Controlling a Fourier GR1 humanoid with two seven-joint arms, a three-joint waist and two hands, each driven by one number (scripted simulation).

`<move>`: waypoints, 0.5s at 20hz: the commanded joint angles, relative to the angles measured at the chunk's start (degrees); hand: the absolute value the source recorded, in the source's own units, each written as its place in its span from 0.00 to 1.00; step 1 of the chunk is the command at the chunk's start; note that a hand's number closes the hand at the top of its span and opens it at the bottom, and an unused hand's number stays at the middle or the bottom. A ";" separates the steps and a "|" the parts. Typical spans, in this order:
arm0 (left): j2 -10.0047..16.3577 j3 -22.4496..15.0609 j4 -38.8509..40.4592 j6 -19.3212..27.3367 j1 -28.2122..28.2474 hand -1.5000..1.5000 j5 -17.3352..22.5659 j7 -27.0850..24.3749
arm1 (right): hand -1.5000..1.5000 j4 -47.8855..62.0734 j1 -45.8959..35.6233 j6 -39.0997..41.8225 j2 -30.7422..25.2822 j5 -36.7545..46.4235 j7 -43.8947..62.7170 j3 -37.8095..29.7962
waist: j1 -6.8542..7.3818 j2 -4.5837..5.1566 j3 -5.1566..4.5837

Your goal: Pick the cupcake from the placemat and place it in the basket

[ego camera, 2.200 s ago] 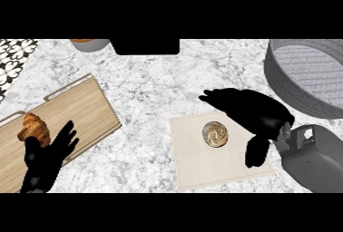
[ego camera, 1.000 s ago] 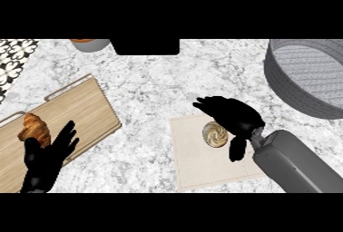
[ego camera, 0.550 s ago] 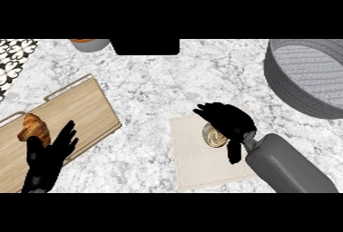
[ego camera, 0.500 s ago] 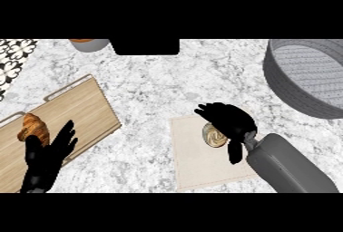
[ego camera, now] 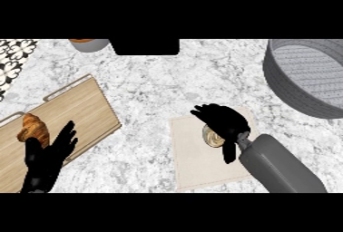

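The cupcake point(ego camera: 212, 136), a small round swirled top, sits on the beige placemat point(ego camera: 201, 167) right of centre. My right hand point(ego camera: 224, 120) hovers over it, fingers spread and curving down round its far and right sides, thumb low at the right; the cupcake's left half still shows. The grey basket point(ego camera: 303, 88) stands at the upper right, apart from the hand. At the lower left my left hand point(ego camera: 47, 156) rests open, fingers up, over the edge of a wooden board.
A wooden cutting board point(ego camera: 64, 115) lies at the left with a croissant point(ego camera: 35, 129) on it. A small grey cup point(ego camera: 89, 44) and a black block point(ego camera: 144, 46) stand at the far edge. A patterned tile point(ego camera: 13, 56) shows top left.
My right hand has moved left and down from beside the basket to right over the cupcake, its fingers still open round it. The left hand has stayed put.
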 commanded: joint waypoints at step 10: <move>-3.33 -1.23 3.38 0.11 0.47 0.50 -1.03 3.11 | 1.00 5.38 -0.62 -8.01 -0.31 9.40 -9.20 2.47 | -0.03 0.58 -0.98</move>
